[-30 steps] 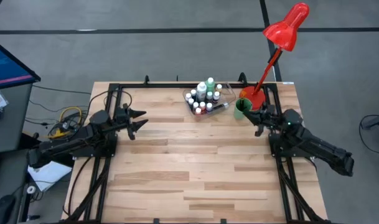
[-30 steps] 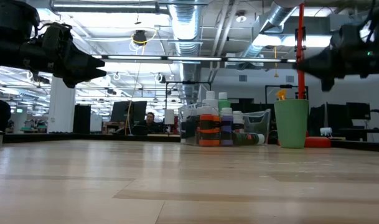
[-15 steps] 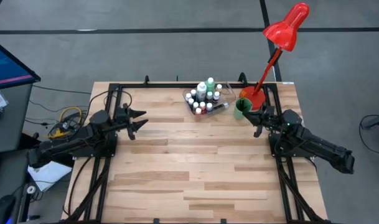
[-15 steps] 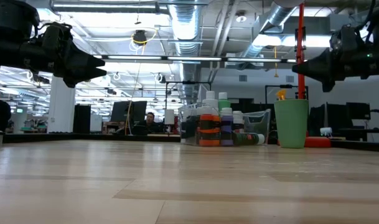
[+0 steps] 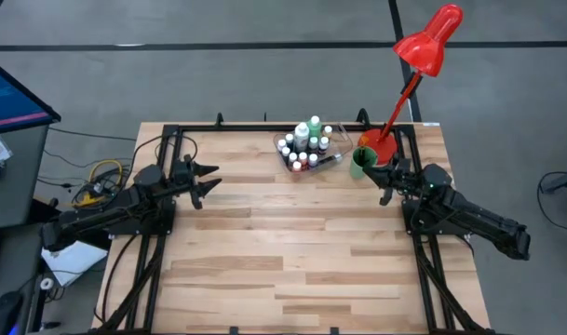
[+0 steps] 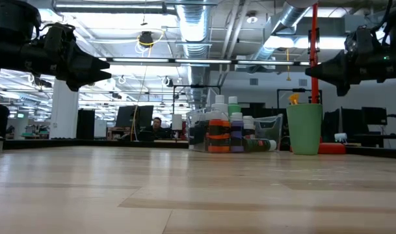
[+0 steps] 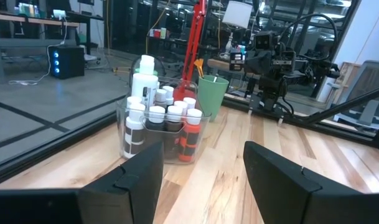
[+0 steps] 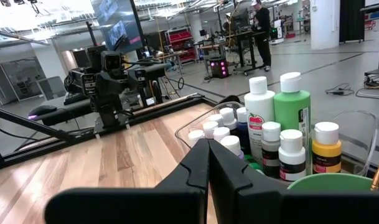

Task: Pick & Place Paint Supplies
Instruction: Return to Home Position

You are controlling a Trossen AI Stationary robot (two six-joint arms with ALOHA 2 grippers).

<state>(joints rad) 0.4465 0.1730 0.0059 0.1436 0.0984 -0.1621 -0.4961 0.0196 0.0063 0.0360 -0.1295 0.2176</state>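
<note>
The paint bottles [image 5: 306, 147] stand in a clear plastic tray [image 5: 333, 140] at the table's far middle. They are small white-capped bottles with a taller green one [image 8: 292, 109] and a taller white one [image 8: 259, 112]. They also show in the low view [image 6: 224, 130] and the left wrist view [image 7: 161, 121]. A green cup [image 5: 360, 163] stands right of the tray. My left gripper [image 5: 209, 186] hovers open over the table's left part, well clear of the tray. My right gripper [image 5: 385, 191] hovers shut and empty just near-right of the cup.
A red desk lamp [image 5: 430, 42] has its base [image 5: 384, 146] behind the cup, and its stem [image 6: 313, 52] rises beside my right gripper. A thin stick with a yellow tip [image 6: 293, 99] stands in the cup. The wooden tabletop [image 5: 283, 251] stretches toward the near edge.
My right gripper has stayed in place, staying shut.
</note>
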